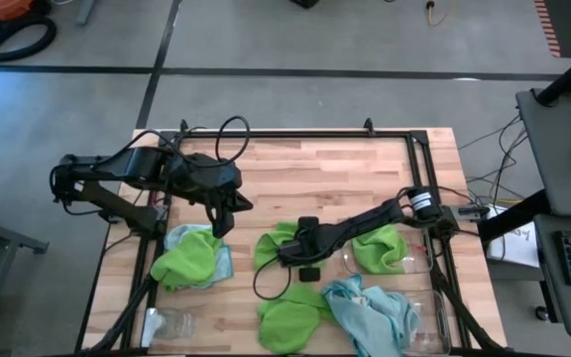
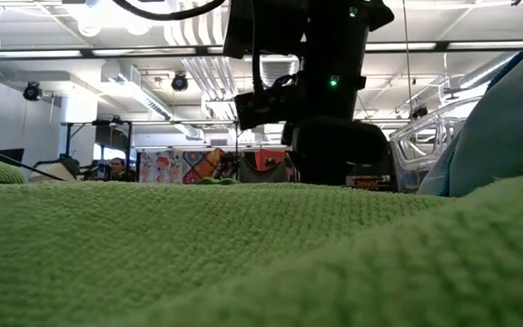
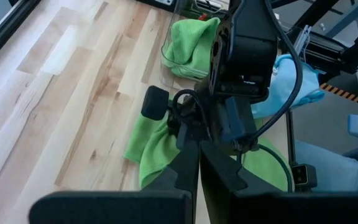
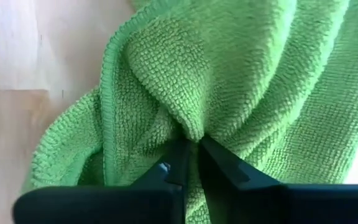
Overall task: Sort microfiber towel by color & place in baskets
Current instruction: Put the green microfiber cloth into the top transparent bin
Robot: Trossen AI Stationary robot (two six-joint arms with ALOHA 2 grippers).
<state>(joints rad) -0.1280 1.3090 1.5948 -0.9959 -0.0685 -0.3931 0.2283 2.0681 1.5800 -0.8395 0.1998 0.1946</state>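
My right gripper is shut on a lime green towel lying near the table's middle. My left gripper hangs shut and holds nothing, just beyond a heap of one green and one blue towel at the left. Another green towel lies in the clear basket at the right. A pale blue towel drapes partly into the second clear basket at the near right. A further green towel lies flat at the near edge. My right gripper pinches a raised fold of the green towel between its two fingers. The fingers come from above, pointing steeply down. The cloth is gathered into creases toward the pinch, and the rest of the towel lies on the table.
A clear plastic basket stands at the near left corner. Bare wood stretches across the table's far half. In the low view the near green towel fills the foreground, with the blue towel at the right.
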